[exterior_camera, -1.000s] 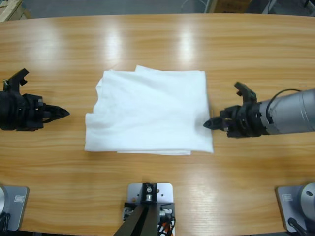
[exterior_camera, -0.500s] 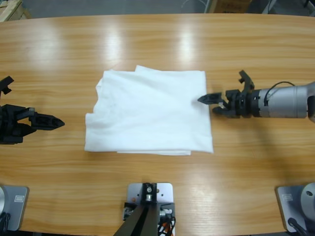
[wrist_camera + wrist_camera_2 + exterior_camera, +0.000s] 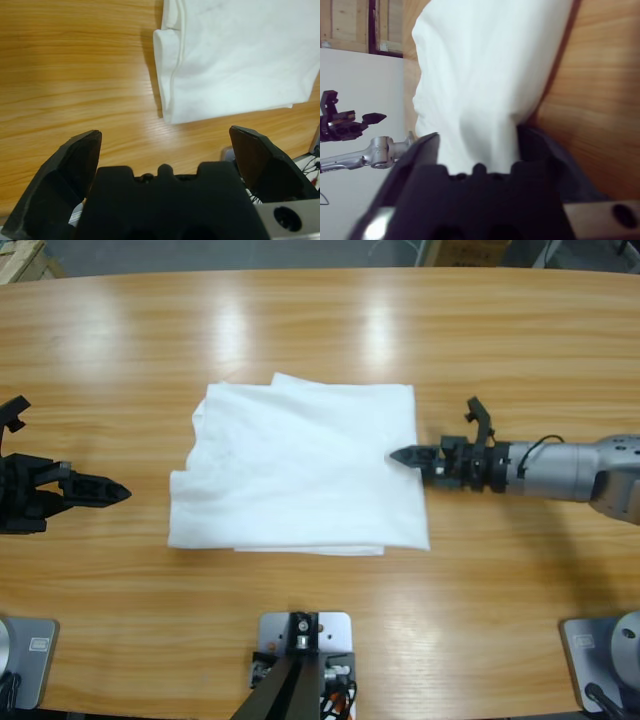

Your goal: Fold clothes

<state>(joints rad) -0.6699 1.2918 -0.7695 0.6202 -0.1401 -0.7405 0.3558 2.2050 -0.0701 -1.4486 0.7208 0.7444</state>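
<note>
The white T-shirt (image 3: 300,470) lies folded into a rough rectangle in the middle of the wooden table (image 3: 320,330). My right gripper (image 3: 400,455) comes in from the right and sits at the shirt's right edge. In the right wrist view, white cloth (image 3: 485,65) fills the gap between its jaws, so the right gripper (image 3: 480,140) is shut on the shirt's edge. My left gripper (image 3: 112,490) rests at the far left, a short gap from the shirt's left side. The left gripper (image 3: 165,137) is open and holds nothing, with the shirt's folded corner (image 3: 240,55) ahead of it.
Bare wood surrounds the shirt on all sides. The left arm (image 3: 350,122) shows small in the right wrist view's background. Boxes and a wooden frame (image 3: 20,255) stand beyond the table's far edge.
The right gripper swung from the shirt's lower right corner up along the right edge and pushed onto the cloth. The shirt shifted slightly left. The left gripper drew back left.
</note>
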